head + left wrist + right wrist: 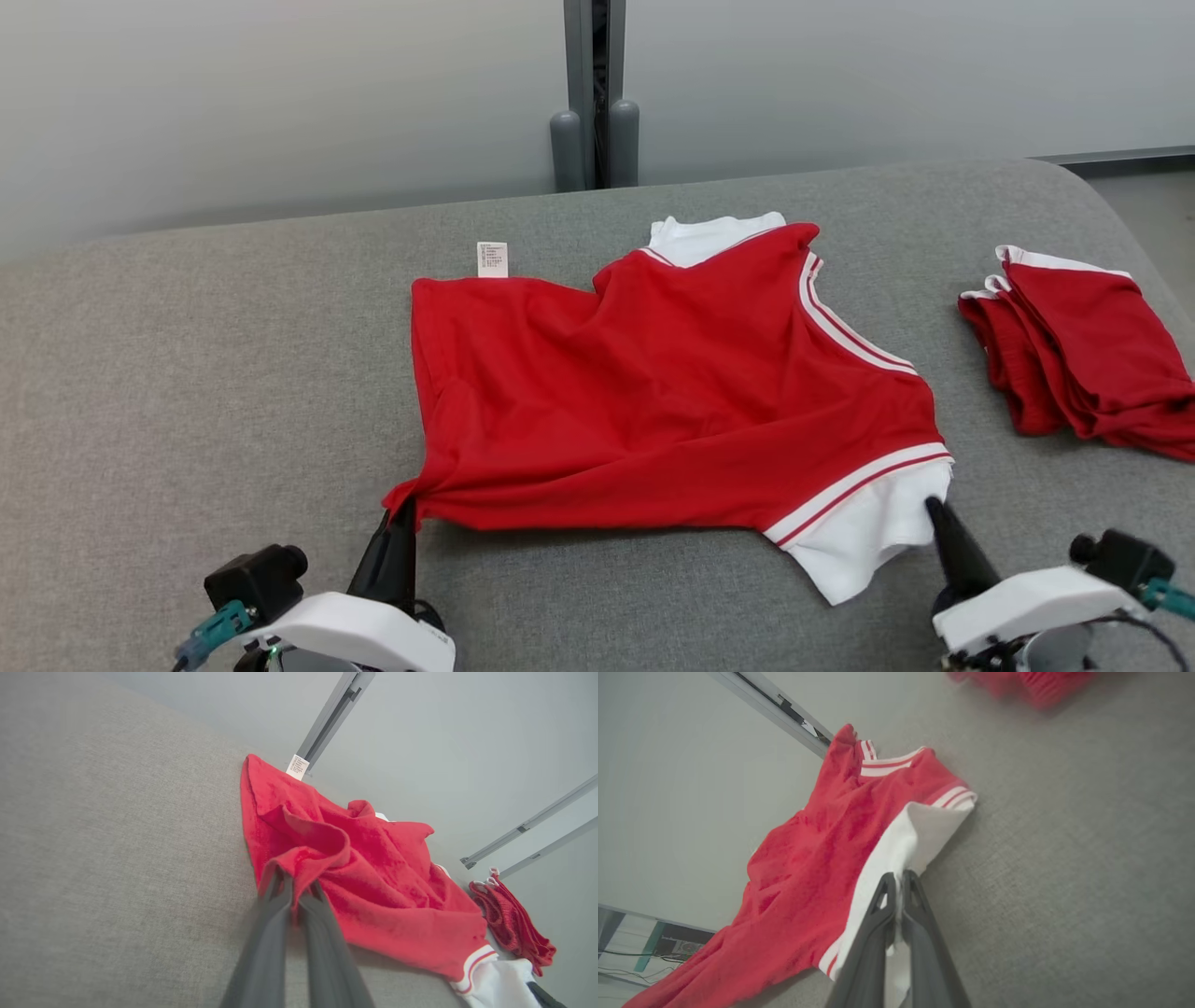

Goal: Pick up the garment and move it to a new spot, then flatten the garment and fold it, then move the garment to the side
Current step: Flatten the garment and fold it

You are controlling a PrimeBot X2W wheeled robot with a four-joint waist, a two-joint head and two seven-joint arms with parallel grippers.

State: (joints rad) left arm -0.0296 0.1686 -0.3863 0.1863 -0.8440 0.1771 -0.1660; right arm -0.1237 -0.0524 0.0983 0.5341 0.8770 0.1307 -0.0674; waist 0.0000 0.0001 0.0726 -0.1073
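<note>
**Left pincer** point(402, 515): fingers pressed together, clamped on a bunched red corner of the garment point(672, 392). In the left wrist view the cloth puckers into the tips.

**Right pincer** point(933, 509): fingers likewise closed, nipping the white panel at the garment's near right edge.

**Garment**: red with white striped trim. It is spread between the two pincers and runs away from them across the grey table point(187, 373). It is rumpled, with a diagonal ridge through the middle. A white care label point(492, 259) shows at the far edge, beyond the left pincer.

**Stack of folded red garments** point(1083, 364): beyond and outward of the right pincer, apart from the garment.

**Step, as judged**: flattening, with both near corners gripped and no fold made yet.

**Next move, as judged**: both pincers should draw apart and back toward the robot together. The pull should be even and low to the table, so the creases come out without cloth slipping from the tips or one side dragging askew.
</note>
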